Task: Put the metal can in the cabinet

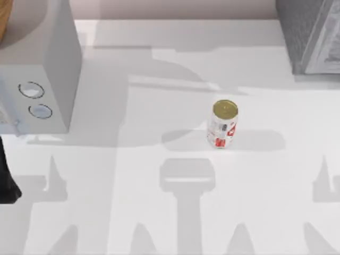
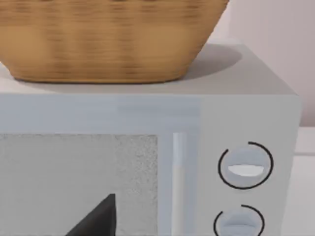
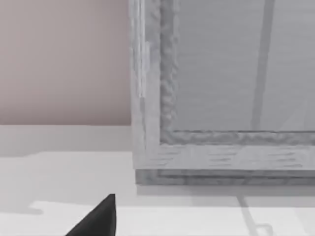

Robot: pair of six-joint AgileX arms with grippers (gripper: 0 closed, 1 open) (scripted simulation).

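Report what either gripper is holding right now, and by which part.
Nothing is held. The metal can stands upright and alone on the table, right of centre in the top view, with no gripper at it.

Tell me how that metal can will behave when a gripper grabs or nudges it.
The metal can stands upright, taller than it is wide, so a high nudge would probably tip it. Being round, it would likely roll once down. It looks rigid, so a squeeze should not dent it easily, though its smooth wall may slip.

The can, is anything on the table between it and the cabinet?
Nothing visible. The metal can stands upright alone in the middle of the white table, and the stretch toward the grey cabinet at the far right corner is bare.
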